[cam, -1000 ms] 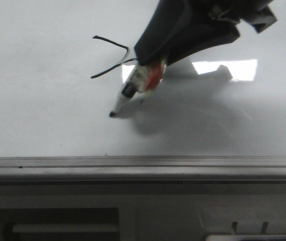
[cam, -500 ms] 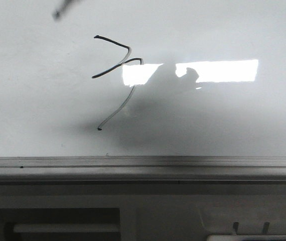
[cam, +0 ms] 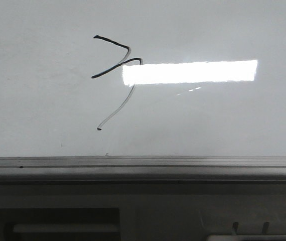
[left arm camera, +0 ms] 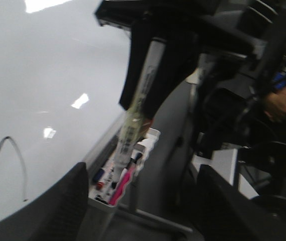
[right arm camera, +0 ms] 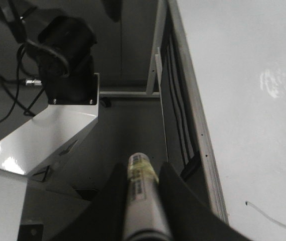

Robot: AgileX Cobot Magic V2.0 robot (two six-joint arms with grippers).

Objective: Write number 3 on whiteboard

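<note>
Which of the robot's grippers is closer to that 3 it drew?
Probably the right gripper: it hangs just off the edge of the whiteboard, near the tail of the number 3. The left gripper looks higher and farther back.

One whiteboard [cam: 42, 110], one number 3 [cam: 114, 75] (faint tail), one held marker [right arm camera: 143, 201], two grippers

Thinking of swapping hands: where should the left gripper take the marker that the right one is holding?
Probably the bare lower half of the marker, below where the right gripper clamps its upper end. Come from the side, jaws across the barrel: it is a slim round stick hanging tilted, so its long sides are open.
</note>
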